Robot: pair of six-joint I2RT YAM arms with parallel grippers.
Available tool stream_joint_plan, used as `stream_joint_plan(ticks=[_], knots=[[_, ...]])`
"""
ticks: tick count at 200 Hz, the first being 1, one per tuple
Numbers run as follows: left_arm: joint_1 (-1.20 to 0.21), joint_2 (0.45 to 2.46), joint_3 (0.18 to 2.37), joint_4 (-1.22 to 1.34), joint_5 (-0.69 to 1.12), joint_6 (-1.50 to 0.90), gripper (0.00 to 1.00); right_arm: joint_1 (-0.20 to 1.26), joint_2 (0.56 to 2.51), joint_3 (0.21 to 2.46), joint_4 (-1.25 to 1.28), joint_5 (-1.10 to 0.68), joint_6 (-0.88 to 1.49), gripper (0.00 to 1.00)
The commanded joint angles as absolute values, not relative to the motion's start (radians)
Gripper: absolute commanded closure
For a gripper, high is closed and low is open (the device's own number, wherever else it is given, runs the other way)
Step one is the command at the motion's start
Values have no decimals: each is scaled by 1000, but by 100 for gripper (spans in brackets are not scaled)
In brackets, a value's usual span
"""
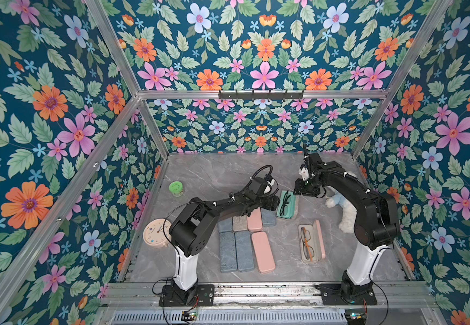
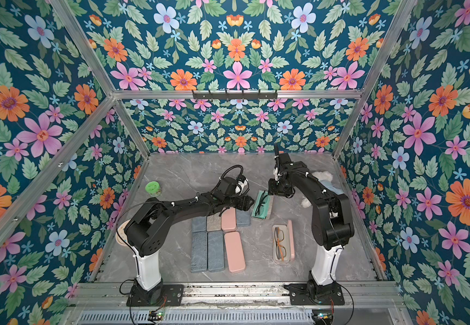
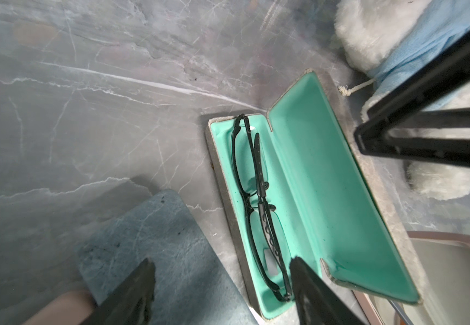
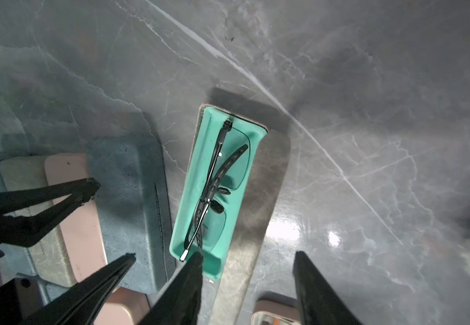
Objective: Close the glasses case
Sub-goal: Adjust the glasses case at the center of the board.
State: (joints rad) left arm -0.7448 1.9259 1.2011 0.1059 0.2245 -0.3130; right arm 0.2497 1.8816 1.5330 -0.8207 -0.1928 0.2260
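Glasses case (image 1: 286,204) mid-table, lid raised, black glasses (image 3: 256,197) inside. Blue case (image 1: 269,217) crowding left; plush toy (image 1: 333,200) right. Left gripper (image 3: 222,263) low alongside, spread. Right gripper (image 4: 248,253) overhead, spread astride lid.

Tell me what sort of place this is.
Probably a robot test booth, not a home: an aluminium frame lined with floral wallpaper, a left arm and right arm bolted to a rail, and glasses cases laid out on a table.
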Motion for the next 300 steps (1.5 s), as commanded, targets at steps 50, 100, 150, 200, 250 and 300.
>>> stream_joint_plan(ticks=[50,100,150,200,250,300], knots=[[-742,1924,1203,123,218,-309,22,302,1943,1588,-877,-173,127,54],[-742,1921,1202,123,219,-308,23,321,1954,1603,-887,-168,99,59],[-740,1921,1201,123,219,-308,23,335,1952,1595,-882,-183,74,63],[-739,1912,1195,127,210,-312,23,345,1926,1561,-851,-202,67,63],[-736,1906,1188,133,209,-318,23,344,1918,1560,-843,-220,72,63],[-733,1905,1186,134,203,-321,23,348,1923,1571,-849,-253,63,63]])
